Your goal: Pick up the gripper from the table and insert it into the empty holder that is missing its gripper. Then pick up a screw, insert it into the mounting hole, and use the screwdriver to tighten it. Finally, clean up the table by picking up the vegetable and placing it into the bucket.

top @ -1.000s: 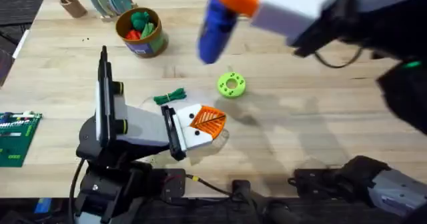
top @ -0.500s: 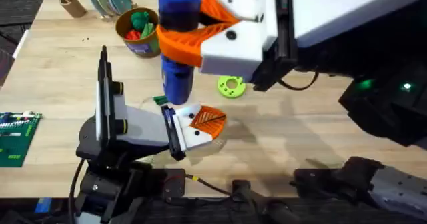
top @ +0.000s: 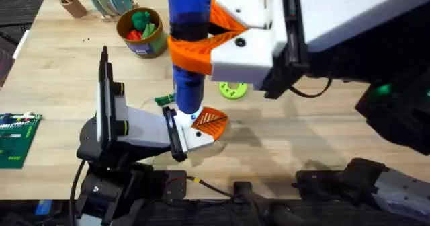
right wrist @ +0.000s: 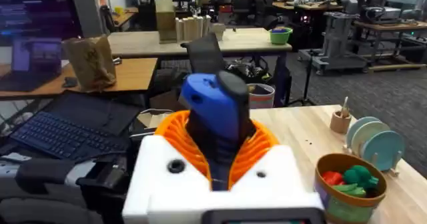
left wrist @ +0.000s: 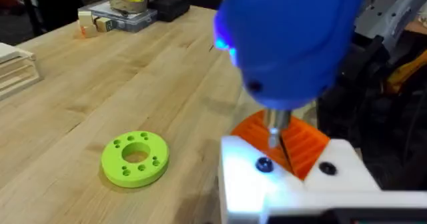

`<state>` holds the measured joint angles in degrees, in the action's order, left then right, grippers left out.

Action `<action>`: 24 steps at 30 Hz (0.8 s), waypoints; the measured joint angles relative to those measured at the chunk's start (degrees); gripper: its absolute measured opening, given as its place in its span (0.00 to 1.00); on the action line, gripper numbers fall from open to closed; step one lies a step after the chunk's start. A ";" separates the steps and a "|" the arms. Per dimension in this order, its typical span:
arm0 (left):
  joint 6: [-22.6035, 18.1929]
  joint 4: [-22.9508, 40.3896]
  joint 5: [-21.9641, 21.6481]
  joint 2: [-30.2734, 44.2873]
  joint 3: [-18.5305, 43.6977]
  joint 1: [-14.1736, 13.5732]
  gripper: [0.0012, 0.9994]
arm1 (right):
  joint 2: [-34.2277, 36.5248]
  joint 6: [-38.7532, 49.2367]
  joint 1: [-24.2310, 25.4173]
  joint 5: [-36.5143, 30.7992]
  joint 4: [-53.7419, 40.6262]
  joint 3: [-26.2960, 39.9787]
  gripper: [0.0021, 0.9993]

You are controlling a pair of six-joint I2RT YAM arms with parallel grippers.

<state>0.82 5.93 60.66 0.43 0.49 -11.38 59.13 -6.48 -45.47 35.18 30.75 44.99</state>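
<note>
The blue screwdriver (top: 187,51) stands upright, pinched between the orange-padded fingers of the right gripper (top: 201,41), which hangs large and close under the overhead camera. Its lower end comes down over the white holder (top: 195,137) at the front of the left arm's claw. The left wrist view gives what the overhead cannot: the thin metal bit (left wrist: 274,127) points down at the white block, right above a small dark screw head (left wrist: 264,164), though actual contact between them cannot be made out. A blue light glows on the screwdriver's body (left wrist: 223,41).

The orange ribbed gripper (top: 211,120) sits in the holder, its grooved face showing just behind the bit in the left wrist view. The left gripper (top: 196,128) is the claw carrying the holder; whether its fingers are spread or pressed together cannot be told.

The dark-green vegetable (top: 165,99) lies on the surface just behind the screwdriver, mostly hidden by it. A bright green ring-shaped disc (left wrist: 135,158) rests flat on the wood beside the claw, its ring of small holes plain in the left wrist view.

The bucket (top: 140,32) stands toward the far left of the surface (top: 302,128) with red and green toys inside; the right wrist view shows it from the side, next to pale blue plates (right wrist: 373,143) in a rack. A green circuit board (top: 15,138) lies at the left edge.
</note>
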 joint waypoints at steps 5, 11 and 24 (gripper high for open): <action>0.00 0.00 0.00 0.00 0.00 0.00 0.01 | -1.16 0.06 0.00 -0.02 -1.78 0.00 0.10; -0.01 0.00 0.00 -0.02 0.00 0.00 0.01 | -0.03 1.43 0.00 -0.71 -3.19 0.00 0.09; -0.01 0.00 0.00 0.00 0.00 0.00 0.01 | 1.10 1.63 0.00 -2.19 -1.36 0.00 0.09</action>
<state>0.82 5.93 60.66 0.42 0.49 -11.38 60.23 -4.84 -45.47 32.99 29.39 44.99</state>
